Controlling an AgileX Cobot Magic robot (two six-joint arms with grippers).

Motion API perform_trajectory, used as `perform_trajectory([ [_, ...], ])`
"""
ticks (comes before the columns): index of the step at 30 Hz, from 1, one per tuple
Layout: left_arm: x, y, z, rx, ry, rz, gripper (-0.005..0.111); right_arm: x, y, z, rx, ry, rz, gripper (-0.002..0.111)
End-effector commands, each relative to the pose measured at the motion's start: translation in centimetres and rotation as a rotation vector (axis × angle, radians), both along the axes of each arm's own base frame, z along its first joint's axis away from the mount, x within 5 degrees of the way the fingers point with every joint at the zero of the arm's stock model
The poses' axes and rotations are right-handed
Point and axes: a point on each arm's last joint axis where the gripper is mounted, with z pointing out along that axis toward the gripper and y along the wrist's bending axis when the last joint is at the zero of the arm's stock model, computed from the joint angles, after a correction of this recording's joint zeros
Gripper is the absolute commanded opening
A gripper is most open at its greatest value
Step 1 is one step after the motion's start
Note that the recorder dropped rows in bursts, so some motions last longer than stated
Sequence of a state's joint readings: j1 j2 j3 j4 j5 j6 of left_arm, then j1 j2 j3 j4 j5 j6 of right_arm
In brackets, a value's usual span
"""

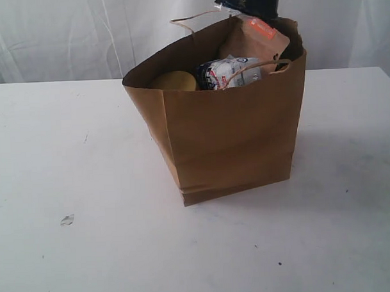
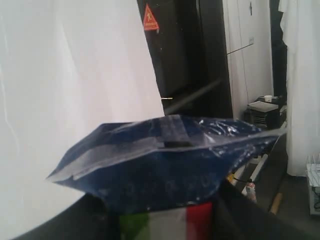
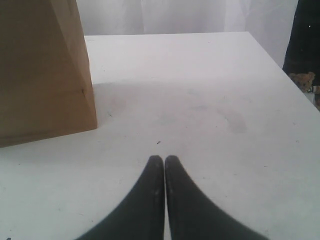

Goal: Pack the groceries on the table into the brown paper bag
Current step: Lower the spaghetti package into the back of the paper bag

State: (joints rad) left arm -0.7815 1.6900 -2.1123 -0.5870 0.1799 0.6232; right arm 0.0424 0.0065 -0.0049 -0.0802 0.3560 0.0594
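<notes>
crinkled glossy spaghetti packet (image 2: 165, 160) tight in left tool (image 2: 165, 222); right tool (image 3: 164, 165) black, tapered, fully closed, empty

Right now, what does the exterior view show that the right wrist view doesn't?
Only exterior: the open top of the brown paper bag, with the orange-labelled pouch, a yellow lid and a blue-white packet inside, and the dark-blue end of the spaghetti packet above it. Only right wrist: the right gripper, shut. Both: the bag's wall and the white table.

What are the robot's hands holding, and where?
Left hand grips the long spaghetti packet with dark-blue ends just below one blue end; right hand holds nothing.
</notes>
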Motion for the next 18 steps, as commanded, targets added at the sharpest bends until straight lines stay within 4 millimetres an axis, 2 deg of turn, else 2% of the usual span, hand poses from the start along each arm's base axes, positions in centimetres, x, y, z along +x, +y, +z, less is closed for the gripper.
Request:
perform_trajectory([
  [1, -0.4, 0.2, 2.5, -0.111, -0.082, 0.018, 0.000, 0.0, 0.0, -0.1, 0.001, -0.008, -0.003, 0.001],
  [6, -0.2, -1.2, 2.2, -0.115, -0.091, 0.000, 0.000, 0.0, 0.0, -0.1, 0.001, -0.008, -0.003, 0.001],
  [11, -0.6, -3.6, 0.9, -0.041, -0.186, -0.004, 0.000, 0.0, 0.0, -0.1, 0.001, -0.008, -0.003, 0.001],
  [18, -0.1, -5.0, 0.1, -0.050, -0.213, 0.024, 0.000, 0.0, 0.0, -0.1, 0.000, -0.010, -0.003, 0.001],
])
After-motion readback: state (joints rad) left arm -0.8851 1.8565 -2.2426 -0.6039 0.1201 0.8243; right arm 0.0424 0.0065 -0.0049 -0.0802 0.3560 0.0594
